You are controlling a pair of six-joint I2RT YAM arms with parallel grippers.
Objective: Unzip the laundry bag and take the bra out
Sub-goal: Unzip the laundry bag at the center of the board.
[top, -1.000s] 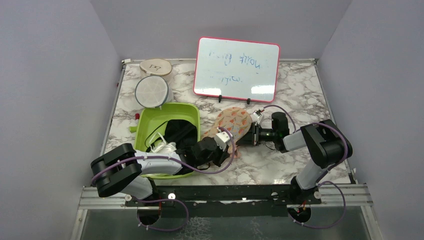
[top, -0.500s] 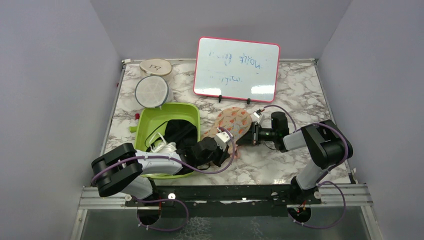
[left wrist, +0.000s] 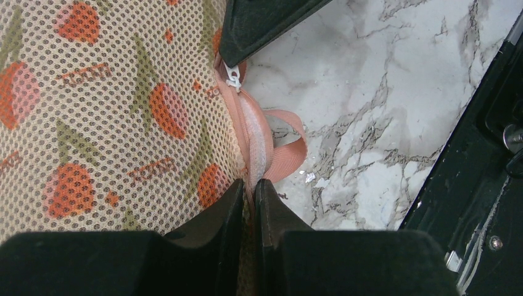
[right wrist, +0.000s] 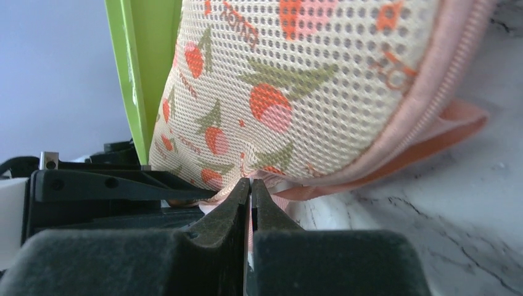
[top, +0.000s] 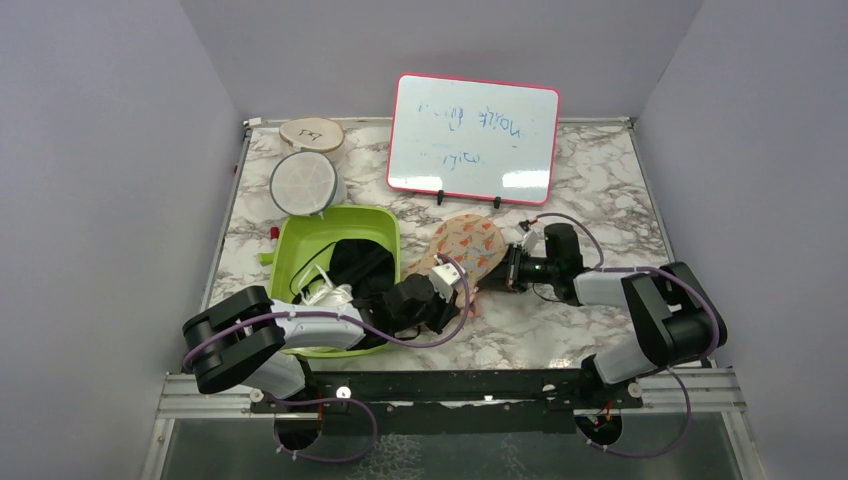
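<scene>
Peach, green-leafed laundry bag [top: 465, 243]

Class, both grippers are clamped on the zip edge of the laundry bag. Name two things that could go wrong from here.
1. The right gripper pinches the edge of the laundry bag at the zip pull, whose metal piece shows outside its fingers. The grip may slip when it pulls.
2. The left gripper is shut directly on the zip line, close to the pull. The slider could jam against it, or the whole bag could drag.
</scene>
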